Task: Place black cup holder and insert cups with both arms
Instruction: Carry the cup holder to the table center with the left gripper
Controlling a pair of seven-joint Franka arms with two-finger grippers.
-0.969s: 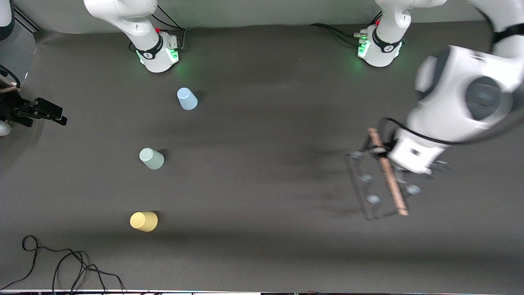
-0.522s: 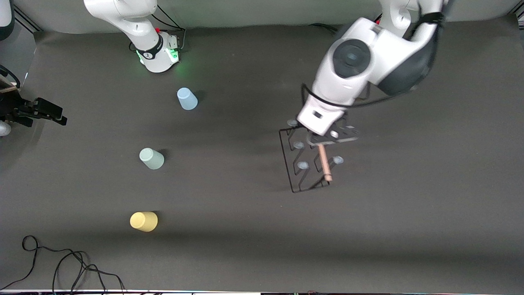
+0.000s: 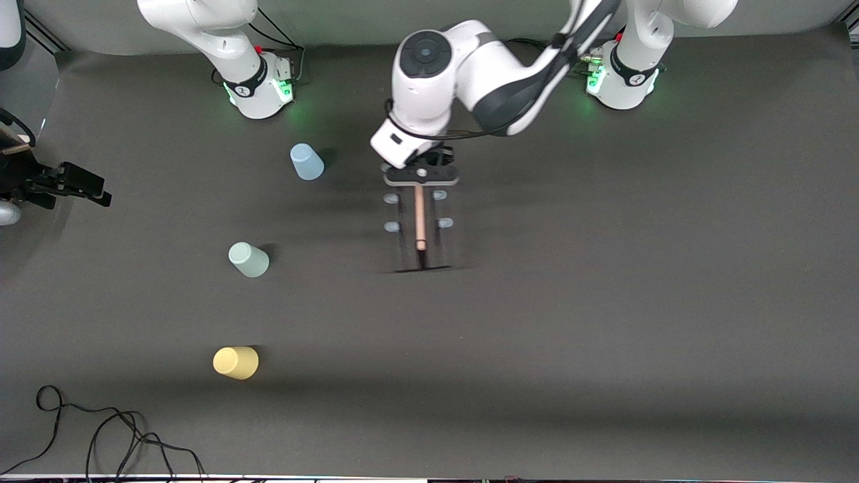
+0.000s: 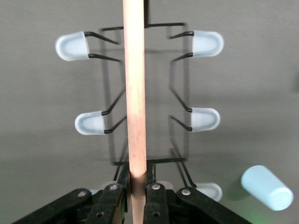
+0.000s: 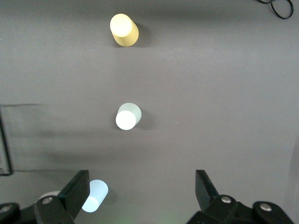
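Observation:
My left gripper (image 3: 421, 173) is shut on the light wooden rod handle (image 4: 134, 93) of the black cup holder (image 3: 421, 228). It holds the wire rack over the middle of the table, and pale-tipped pegs (image 4: 72, 45) stick out on both sides. Three cups stand on the table toward the right arm's end: light blue (image 3: 307, 162), pale green (image 3: 249, 260) and yellow (image 3: 236, 362). The blue cup (image 4: 267, 187) is beside the rack. My right gripper (image 5: 142, 184) hangs open high at the table's edge, with nothing between its fingers. It is at the edge of the front view.
My right gripper juts in at the table's edge on the right arm's end. A loose black cable (image 3: 100, 429) lies at the near corner there. The two arm bases (image 3: 258, 87) (image 3: 621, 77) stand along the table's robot side.
My left arm has swung the cup holder from the left arm's end of the table to the middle, beside the blue cup. The cups and the right arm have not moved.

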